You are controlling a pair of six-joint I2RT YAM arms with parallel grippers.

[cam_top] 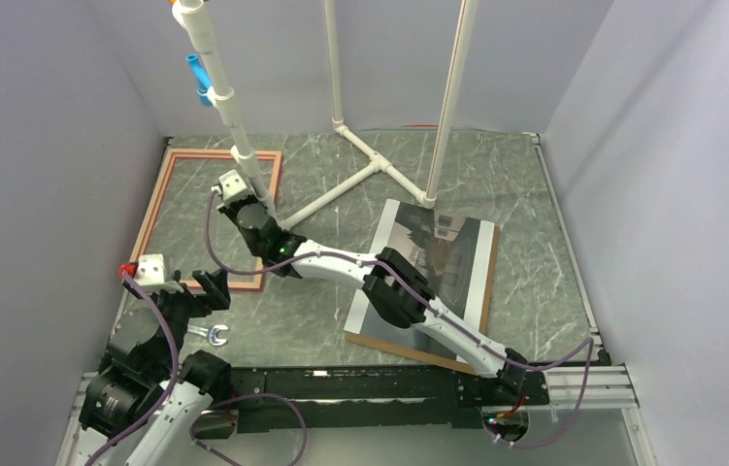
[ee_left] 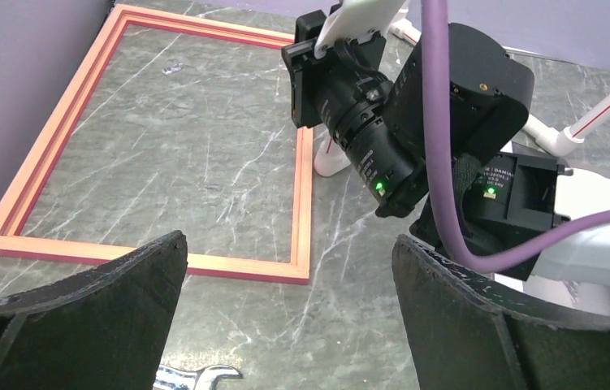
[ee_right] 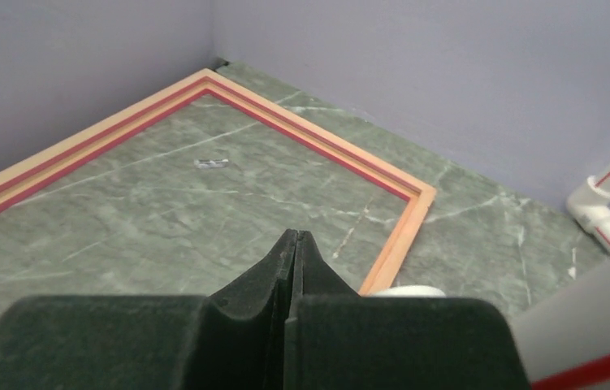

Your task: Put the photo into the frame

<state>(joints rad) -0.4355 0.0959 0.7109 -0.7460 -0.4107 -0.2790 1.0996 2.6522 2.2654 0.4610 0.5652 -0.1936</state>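
Green marbled table (cam_top: 341,320), lilac walls (cam_top: 40,146) on three sides. The right pincer (ee_right: 295,244) was closed on nothing, poised over the frame (cam_top: 153,216), which lay flat in the far left corner close to the walls. A white pipe stand (cam_top: 360,150) had one post just right of this pincer. The photo (cam_top: 457,257) lay face up on a brown board (cam_top: 399,348), well to its right and partly under the arm. The left pincer (ee_left: 289,252) gaped wide on the near side of the frame, with a wrench (cam_top: 213,335) beside it. Open tabletop lay between frame and photo.
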